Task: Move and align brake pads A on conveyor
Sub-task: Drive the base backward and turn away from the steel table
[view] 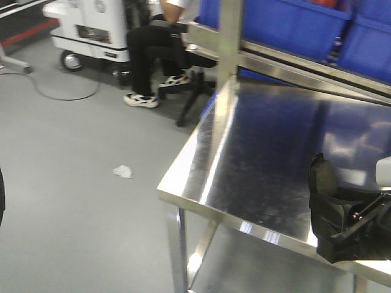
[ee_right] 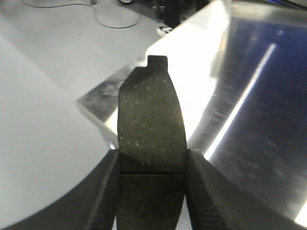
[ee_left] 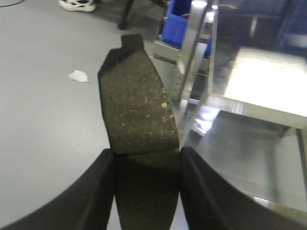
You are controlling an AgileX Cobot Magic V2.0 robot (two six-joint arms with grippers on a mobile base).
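Left pincer [ee_left: 146, 152] was closed narrowly on the first brake pad [ee_left: 136, 103], its two black fingers [ee_left: 103, 191] pressing the long side edges near the thin groove. This pad's long axis ran straight out from the pincer. Its notched end pointed away, leaning a little to the left, and the speckled grey face was turned to the wrist camera. It hung in the air over the grey floor [ee_left: 38, 124], near a white scrap [ee_left: 78, 75] and just beside the leg of the steel table [ee_left: 192, 62].

The right pincer [ee_right: 152, 154] held the second brake pad [ee_right: 151, 120] in the same manner, clamped at both side edges where the groove crossed. The long axis also followed the pincer, and the small square tab at the far end pointed away from the pincer. This pad was above the shiny table top, not touching it. In the front-facing view it stood up at the lower right, over the near edge of the table.

Behind the table were blue bins [view: 293, 24], and a seated person [view: 146, 55] was further back.
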